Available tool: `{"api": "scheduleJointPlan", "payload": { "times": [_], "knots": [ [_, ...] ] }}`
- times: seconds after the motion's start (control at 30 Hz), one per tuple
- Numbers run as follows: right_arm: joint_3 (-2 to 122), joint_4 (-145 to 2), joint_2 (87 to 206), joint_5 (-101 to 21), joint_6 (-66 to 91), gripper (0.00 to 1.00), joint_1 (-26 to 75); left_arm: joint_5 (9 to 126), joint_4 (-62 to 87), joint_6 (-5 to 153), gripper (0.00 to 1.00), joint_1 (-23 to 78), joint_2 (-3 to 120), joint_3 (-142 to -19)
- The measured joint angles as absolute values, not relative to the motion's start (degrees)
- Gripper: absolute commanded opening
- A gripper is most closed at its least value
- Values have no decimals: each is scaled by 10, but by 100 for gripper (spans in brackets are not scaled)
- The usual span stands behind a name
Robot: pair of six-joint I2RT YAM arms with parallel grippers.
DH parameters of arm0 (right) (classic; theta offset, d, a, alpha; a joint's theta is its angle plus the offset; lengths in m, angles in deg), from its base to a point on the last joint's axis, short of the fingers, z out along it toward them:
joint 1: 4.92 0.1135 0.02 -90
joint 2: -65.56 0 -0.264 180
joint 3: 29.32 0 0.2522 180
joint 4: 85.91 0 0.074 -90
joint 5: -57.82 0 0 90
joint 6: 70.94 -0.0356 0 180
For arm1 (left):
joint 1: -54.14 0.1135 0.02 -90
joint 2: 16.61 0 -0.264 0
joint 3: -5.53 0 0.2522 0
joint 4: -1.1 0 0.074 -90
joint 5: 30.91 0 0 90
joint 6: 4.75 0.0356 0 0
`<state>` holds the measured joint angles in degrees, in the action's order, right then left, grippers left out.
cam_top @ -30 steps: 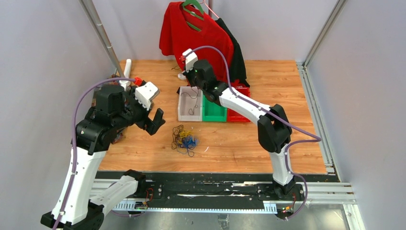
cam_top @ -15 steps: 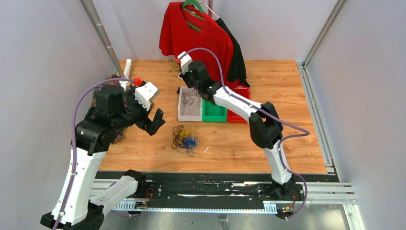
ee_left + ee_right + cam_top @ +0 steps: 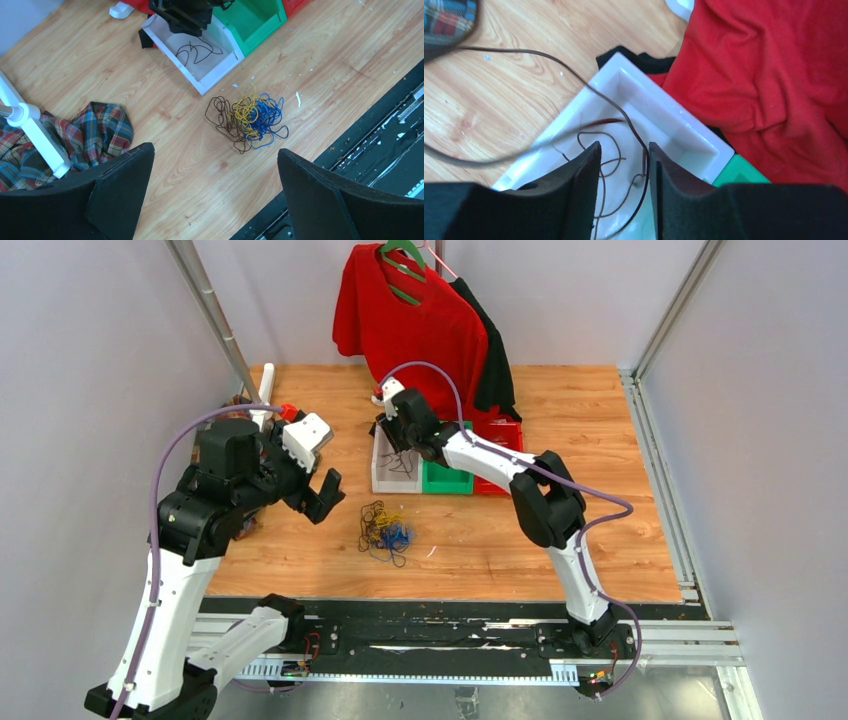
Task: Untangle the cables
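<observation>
Step, we judged: dropping 1 dark cable [image 3: 195,50] into the white bin [image 3: 659,112], right end effector [image 3: 624,150] over it, narrowly parted, released | left end effector [image 3: 215,160] spread wide, empty, above the cables [image 3: 247,117] tangled on the surface [image 3: 175,175] | green bin [image 3: 255,20] looked empty | next move called for a precise pinch on 1 loop.

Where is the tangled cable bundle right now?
Top view: the cable bundle lies centrally, just in front of the white bin and right of the left gripper.
</observation>
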<state>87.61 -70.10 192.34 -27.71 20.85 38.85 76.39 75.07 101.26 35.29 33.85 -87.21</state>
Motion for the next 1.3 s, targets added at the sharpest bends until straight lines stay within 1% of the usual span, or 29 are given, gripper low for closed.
{"api": "scheduleJointPlan", "payload": {
  "times": [0.07, 0.13, 0.17, 0.27, 0.43, 0.67, 0.83, 0.9, 1.1, 1.17, 1.3],
  "knots": [
    [863, -701, 1921, -277, 203, 61, 388, 764, 751, 1014, 98, 353, 338, -872],
    [847, -700, 1918, -277, 196, 69, 388, 764, 751, 1014, 98, 353, 338, -872],
    [841, -699, 1917, -278, 195, 70, 388, 764, 751, 1015, 98, 353, 338, -873],
    [837, -684, 1916, -280, 192, 70, 388, 763, 751, 1018, 98, 353, 338, -873],
    [834, -666, 1888, -282, 190, 64, 385, 758, 751, 1022, 98, 353, 338, -875],
    [835, -665, 1839, -303, 192, 68, 380, 742, 751, 1026, 98, 353, 339, -880],
    [879, -632, 1843, -329, 253, 68, 392, 736, 752, 1026, 98, 357, 354, -890],
    [912, -616, 1854, -337, 285, 68, 403, 742, 753, 1026, 98, 376, 363, -897],
    [989, -567, 1893, -375, 383, 66, 430, 784, 752, 1014, 98, 497, 403, -909],
    [1010, -553, 1912, -380, 406, 64, 435, 795, 752, 1010, 98, 515, 416, -909],
    [1033, -522, 1952, -382, 452, 61, 444, 819, 752, 1004, 98, 521, 418, -909]
  ]
}}
